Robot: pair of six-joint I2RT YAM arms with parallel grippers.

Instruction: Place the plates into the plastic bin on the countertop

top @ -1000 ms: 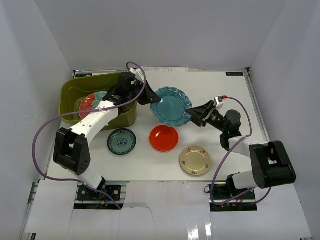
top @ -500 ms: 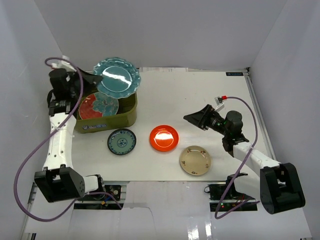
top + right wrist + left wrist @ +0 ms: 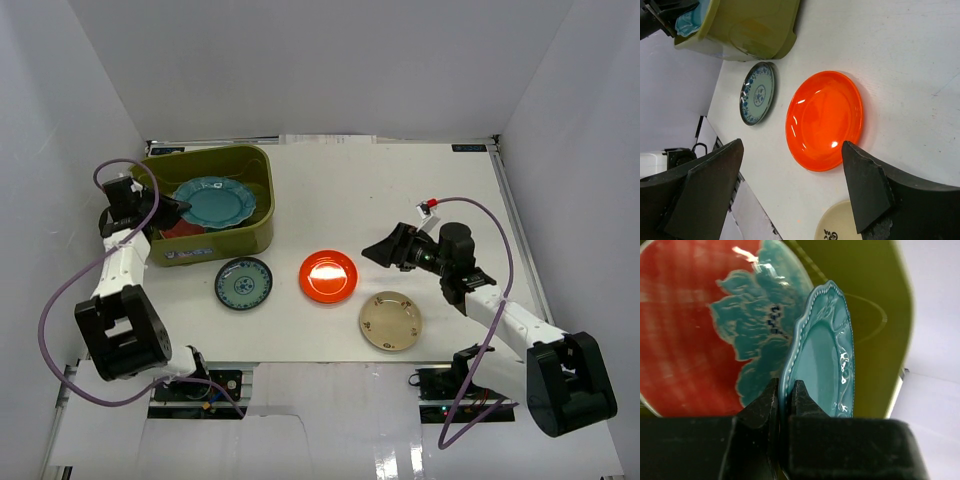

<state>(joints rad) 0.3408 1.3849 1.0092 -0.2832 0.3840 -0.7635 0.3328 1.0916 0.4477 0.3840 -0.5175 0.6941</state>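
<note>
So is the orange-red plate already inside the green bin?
No, the orange-red plate lies flat on the countertop, outside the plastic bin.

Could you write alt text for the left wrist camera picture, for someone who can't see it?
The left gripper pinches the rim of a scalloped teal plate. Behind it lies a red plate with a teal flower, inside an olive-green bin.

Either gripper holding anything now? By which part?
Left gripper pinches the scalloped teal plate by its rim. Right gripper is open, holding nothing.
</note>
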